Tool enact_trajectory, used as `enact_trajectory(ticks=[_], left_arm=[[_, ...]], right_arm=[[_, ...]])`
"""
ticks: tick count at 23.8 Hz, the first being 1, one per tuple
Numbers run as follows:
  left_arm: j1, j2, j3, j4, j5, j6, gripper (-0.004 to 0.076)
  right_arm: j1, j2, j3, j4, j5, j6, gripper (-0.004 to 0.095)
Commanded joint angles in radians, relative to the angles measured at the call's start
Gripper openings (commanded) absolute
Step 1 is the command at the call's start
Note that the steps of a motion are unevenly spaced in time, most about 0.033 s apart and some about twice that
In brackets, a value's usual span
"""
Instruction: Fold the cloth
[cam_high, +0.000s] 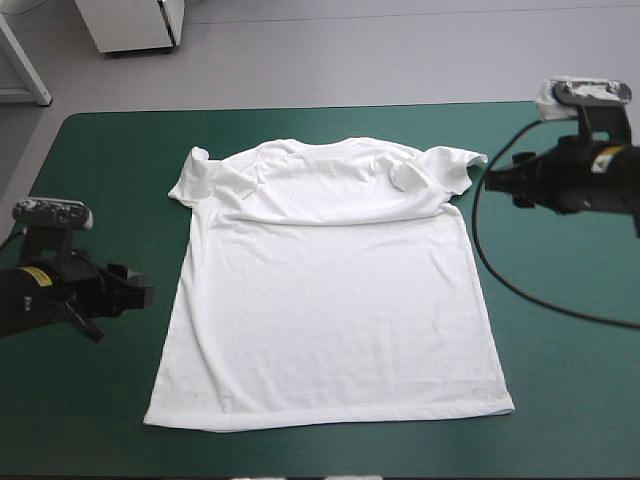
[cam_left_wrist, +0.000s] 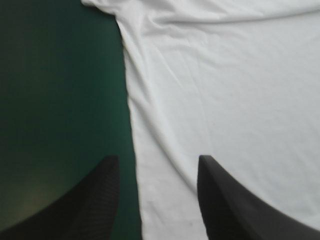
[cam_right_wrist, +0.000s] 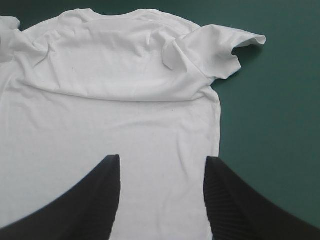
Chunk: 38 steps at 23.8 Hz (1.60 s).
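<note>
High view: the white T-shirt (cam_high: 330, 300) lies spread flat at the middle of the teal-green cover (cam_high: 560, 400), neck toward the far edge and hem (cam_high: 330, 415) toward the near edge. The fabric is thin and soft, with shallow wrinkles. Both short sleeves are bunched, the left sleeve (cam_high: 195, 175) folded in on itself. Broad bare cover lies to either side. The left gripper (cam_high: 140, 295) hangs just left of the shirt's left side. The right gripper (cam_high: 495, 180) is just beside the right sleeve (cam_high: 450, 170).

Left wrist view: the left gripper (cam_left_wrist: 157, 160) stands wide. One finger is over the cover (cam_left_wrist: 60, 90), the other over the T-shirt (cam_left_wrist: 225, 100), and the shirt's left edge runs between them.

Right wrist view: the right gripper (cam_right_wrist: 162, 160) is also spread wide, holding nothing, above the T-shirt (cam_right_wrist: 110, 115) close to its right edge. The rumpled right sleeve (cam_right_wrist: 215, 50) lies ahead, with open cover (cam_right_wrist: 280, 125) to its right.
</note>
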Motion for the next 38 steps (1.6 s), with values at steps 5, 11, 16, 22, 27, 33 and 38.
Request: enact_trajectory(ticks=[5, 11, 16, 22, 27, 33, 38], left_arm=[[-0.001, -0.045, 0.176, -0.055, 0.028, -0.027, 0.039], [-0.001, -0.036, 0.339, -0.007, 0.028, -0.027, 0.039], [-0.001, -0.036, 0.51, 0.019, 0.019, -0.052, 0.0389], [-0.001, -0.036, 0.655, 0.029, -0.103, -0.113, 0.0388], [-0.001, 0.016, 0.679, 0.04, -0.176, -0.147, 0.0336], [-0.001, 0.17, 0.679, 0.04, -0.22, -0.131, 0.0336], [-0.001, 0.252, 0.696, 0.02, -0.248, -0.131, 0.0223]], right_arm=[[0.001, -0.299, 0.24, -0.031, 0.001, 0.0, 0.0487], [0.001, -0.381, 0.371, -0.026, 0.001, 0.046, 0.0487], [0.001, -0.375, 0.376, -0.026, 0.001, 0.046, 0.0486], [0.001, -0.375, 0.376, -0.026, 0.001, 0.046, 0.0486], [0.001, -0.375, 0.376, -0.026, 0.001, 0.046, 0.0486], [0.001, -0.375, 0.378, -0.03, 0.001, 0.046, 0.0466], [0.001, -0.375, 0.38, -0.041, 0.001, 0.046, 0.0437]])
